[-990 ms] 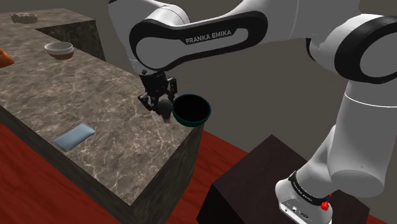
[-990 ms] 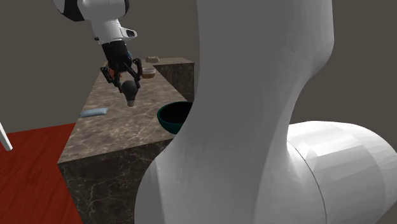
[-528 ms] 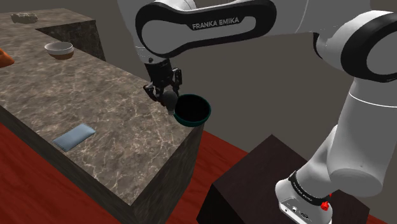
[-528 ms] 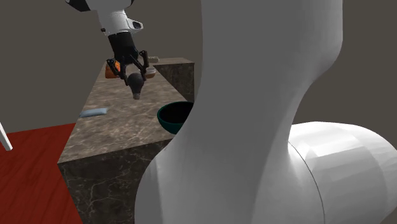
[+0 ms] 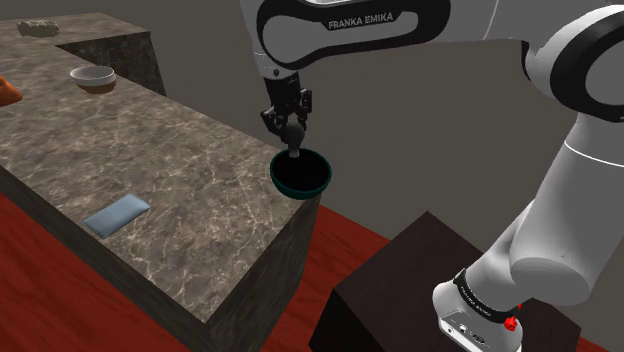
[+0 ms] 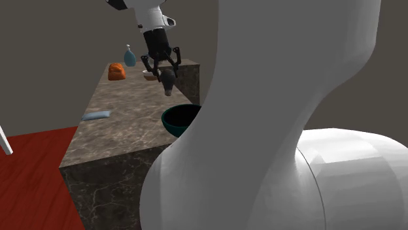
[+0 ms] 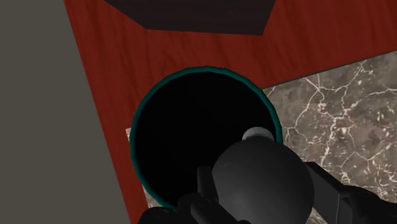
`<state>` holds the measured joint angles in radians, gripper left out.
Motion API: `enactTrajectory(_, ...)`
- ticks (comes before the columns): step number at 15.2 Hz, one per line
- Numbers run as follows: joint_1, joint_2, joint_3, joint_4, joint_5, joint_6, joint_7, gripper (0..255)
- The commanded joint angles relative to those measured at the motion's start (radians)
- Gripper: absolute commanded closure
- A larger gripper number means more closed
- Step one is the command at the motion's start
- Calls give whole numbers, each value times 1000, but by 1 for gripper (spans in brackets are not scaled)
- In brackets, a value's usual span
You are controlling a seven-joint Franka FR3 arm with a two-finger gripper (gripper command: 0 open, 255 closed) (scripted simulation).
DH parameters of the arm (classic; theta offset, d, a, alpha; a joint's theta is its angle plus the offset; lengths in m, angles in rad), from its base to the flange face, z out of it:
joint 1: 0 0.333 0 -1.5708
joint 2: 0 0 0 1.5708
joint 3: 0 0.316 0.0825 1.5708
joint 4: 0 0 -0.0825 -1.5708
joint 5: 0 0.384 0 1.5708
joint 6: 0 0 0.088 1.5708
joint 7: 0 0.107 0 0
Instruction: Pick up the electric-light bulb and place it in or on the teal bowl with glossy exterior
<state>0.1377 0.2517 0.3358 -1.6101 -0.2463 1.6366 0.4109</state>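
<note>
I have the all-black two-finger end effector [image 5: 290, 122] closed around the dark grey, round light bulb [image 5: 293, 137]. Its fingers [image 7: 205, 186] press on either side of the globe's widest part. The bulb's small pale screw cap [image 7: 256, 133] points down and away from the hand.

In the shoulder view the bulb hangs just above centre frame. It is over the glossy teal bowl with a dark inside [image 5: 322, 186], which sits at the corner of the brown marbled stone table [image 5: 180, 170]. Bulb and bowl are apart. Seen along the hand, the cap lies over the bowl's dark hollow, close to the rim [image 7: 137, 137] on the table side. In the second exterior view, the end effector [image 6: 165, 70] and bulb [image 6: 168, 82] are upper centre, above the bowl [image 6: 171, 127].

I judge the bulb to be light, stiff and breakable, with a smooth, rounded surface that could slip or twist between flat pads. Holding it across the fattest part of the globe seems the right place. I would keep the squeeze modest and let go only low inside the bowl, nearer its centre than its rim.
</note>
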Motion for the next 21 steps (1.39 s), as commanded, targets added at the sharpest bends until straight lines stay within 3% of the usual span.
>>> enactTrajectory(1, -29, -5, -18, -4, -4, 8, -46, 255)
enactTrajectory(4, -68, -16, -42, -7, -8, 15, -110, 255)
enactTrajectory(21, -72, 38, -50, -171, -34, 224, -61, 255)
